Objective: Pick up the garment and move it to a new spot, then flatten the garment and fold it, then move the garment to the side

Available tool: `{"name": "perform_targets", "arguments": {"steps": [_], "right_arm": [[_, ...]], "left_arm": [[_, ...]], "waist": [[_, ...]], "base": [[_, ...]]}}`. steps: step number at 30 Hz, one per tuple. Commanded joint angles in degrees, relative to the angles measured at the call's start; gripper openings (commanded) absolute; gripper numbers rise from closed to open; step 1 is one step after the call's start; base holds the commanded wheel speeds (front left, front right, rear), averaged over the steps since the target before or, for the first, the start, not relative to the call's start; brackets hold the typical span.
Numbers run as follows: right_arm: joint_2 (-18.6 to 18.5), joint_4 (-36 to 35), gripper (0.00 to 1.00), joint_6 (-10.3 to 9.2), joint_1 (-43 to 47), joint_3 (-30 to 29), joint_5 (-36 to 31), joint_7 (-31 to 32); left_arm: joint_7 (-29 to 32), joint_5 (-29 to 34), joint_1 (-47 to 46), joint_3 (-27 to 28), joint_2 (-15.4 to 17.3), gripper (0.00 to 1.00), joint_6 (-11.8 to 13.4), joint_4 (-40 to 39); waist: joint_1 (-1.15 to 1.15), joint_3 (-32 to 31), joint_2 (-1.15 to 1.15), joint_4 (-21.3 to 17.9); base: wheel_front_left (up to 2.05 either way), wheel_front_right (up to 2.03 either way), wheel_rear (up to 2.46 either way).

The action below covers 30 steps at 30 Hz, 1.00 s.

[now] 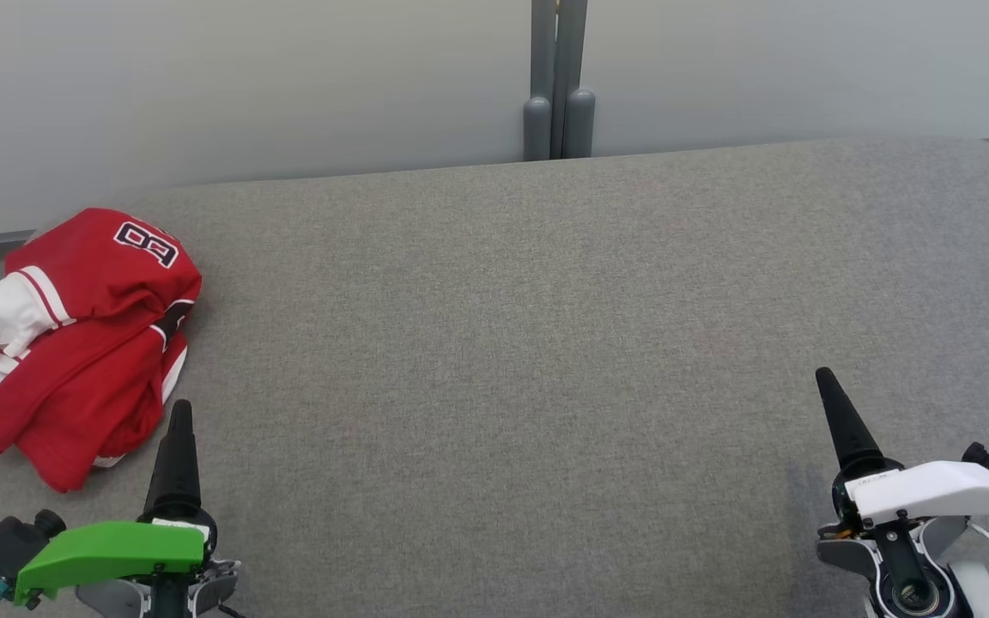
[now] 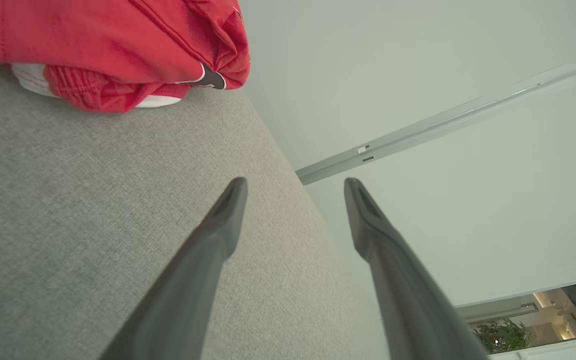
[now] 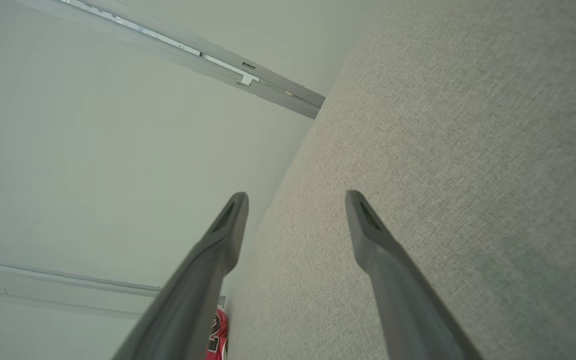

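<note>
The red garment point(image 1: 74, 343) is seen bunched at the left edge of the surface point(image 1: 546, 343), near the left end effector point(image 2: 294, 184). That and the right end effector point(image 3: 295, 196) are spread wide, nothing gripped.

Crumpled red-and-white jersey garment point(image 1: 87, 335): soft matt cloth, finely ribbed knit.
Grey cloth-covered surface point(image 1: 503, 343): coarse woven fabric, matt.
Left gripper point(image 2: 295, 184): smooth, matt, dark plastic-looking fingers point(image 2: 203, 260); green plastic shell point(image 1: 108, 549).
Right gripper point(image 3: 295, 196): like fingers; white plastic shell point(image 1: 932, 489), faint sheen.
</note>
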Motion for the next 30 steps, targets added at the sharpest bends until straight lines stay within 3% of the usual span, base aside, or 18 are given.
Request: {"name": "perform_targets", "arguments": {"steps": [1, 17, 30], "right_arm": [[-0.61, -1.19, 1.00, 0.02, -0.48, 0.28, -2.40, -0.65], [-1.10, -1.91, 1.00, 0.03, 0.29, 1.86, -19.35, -4.15], [-1.42, -2.63, 1.00, 0.03, 0.81, 3.48, -29.18, -6.63]], "left_arm": [[-0.62, 2.40, -0.23, -0.08, 0.34, 1.00, -0.15, -0.96], [-3.95, 20.16, 0.72, -1.82, 0.38, 1.00, 1.35, -1.23], [-6.24, 30.44, 1.34, -2.71, 0.63, 1.00, 2.97, -1.01]], "waist": [[0.00, 0.00, 0.00, -0.01], [0.00, 0.15, 0.00, -0.14], [0.00, 0.27, 0.00, -0.25]], "base": [[0.00, 0.00, 0.00], [0.00, 0.00, 0.00], [0.00, 0.00, 0.00]]}}
